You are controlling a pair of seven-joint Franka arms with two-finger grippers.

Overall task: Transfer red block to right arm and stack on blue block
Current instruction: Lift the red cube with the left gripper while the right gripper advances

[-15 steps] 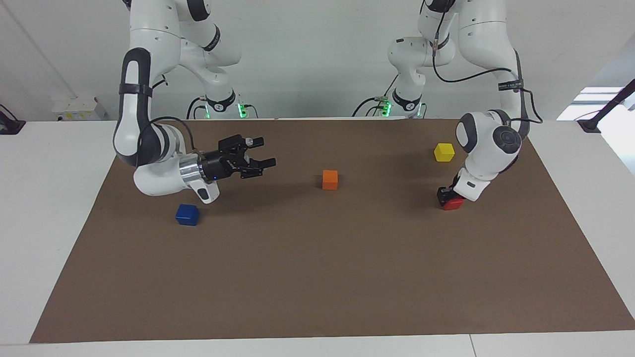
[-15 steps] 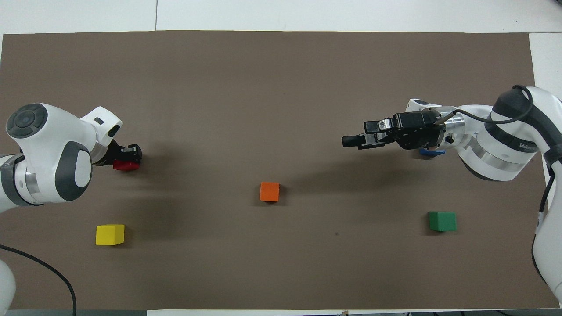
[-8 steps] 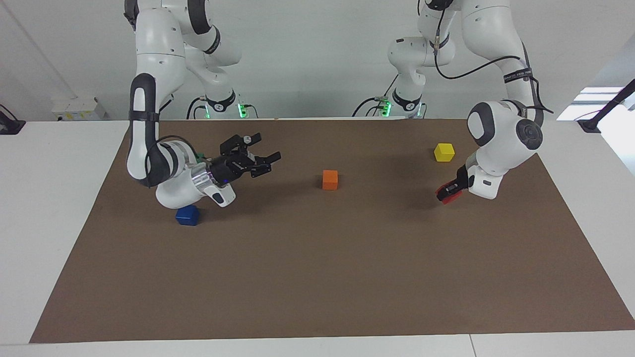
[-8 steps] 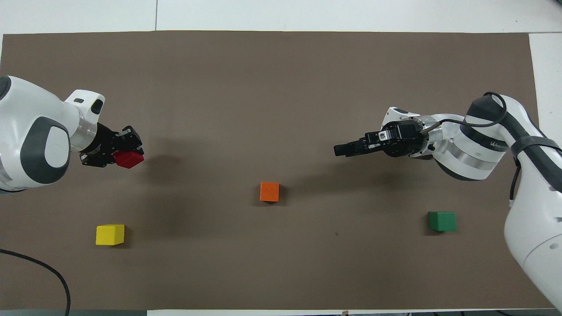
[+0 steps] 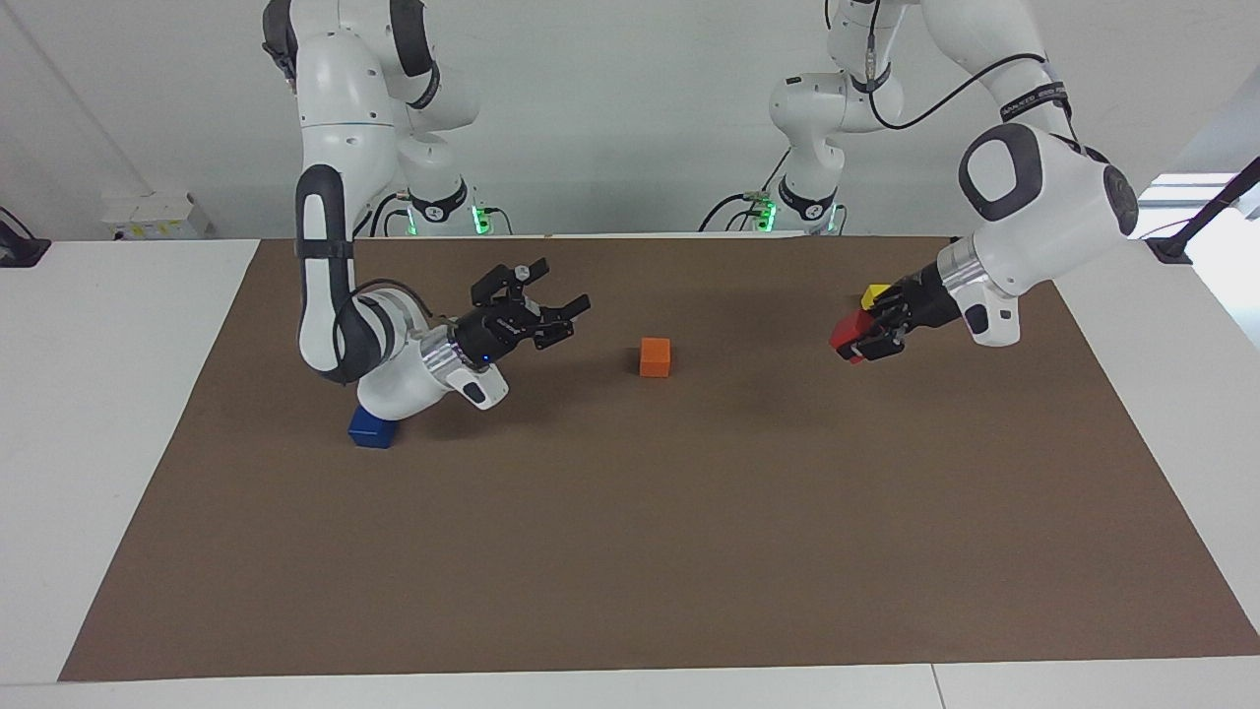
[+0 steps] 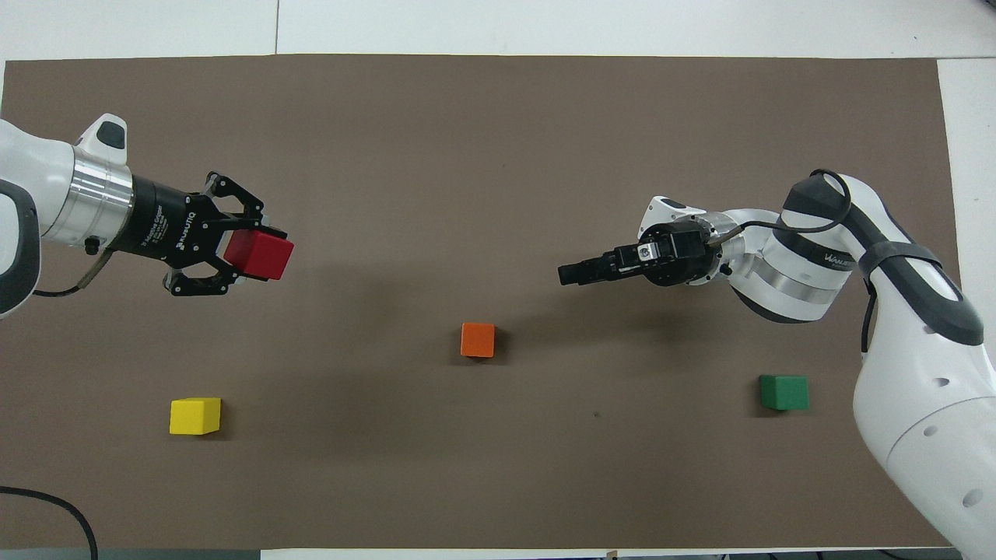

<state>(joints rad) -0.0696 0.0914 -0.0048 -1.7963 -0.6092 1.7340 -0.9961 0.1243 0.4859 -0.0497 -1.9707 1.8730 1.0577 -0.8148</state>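
Observation:
My left gripper (image 5: 856,339) is shut on the red block (image 5: 845,329) and holds it up in the air, tilted steeply downward, pointing toward the table's middle. It also shows in the overhead view (image 6: 250,257) with the red block (image 6: 261,255) at its tips. My right gripper (image 5: 563,291) is open and empty, raised over the mat and pointing toward the left gripper; the overhead view shows it (image 6: 570,274) edge-on. The blue block (image 5: 371,432) lies on the mat under the right arm's wrist, partly covered; it is hidden in the overhead view.
An orange cube (image 5: 655,356) (image 6: 478,340) lies on the brown mat (image 5: 630,551) between the two grippers. A yellow cube (image 6: 194,415) lies toward the left arm's end, and a green cube (image 6: 783,392) toward the right arm's end.
My left gripper lifted the red block off the mat and swung it up toward the middle. My right gripper moved toward the middle, and its arm now covers part of the blue block.

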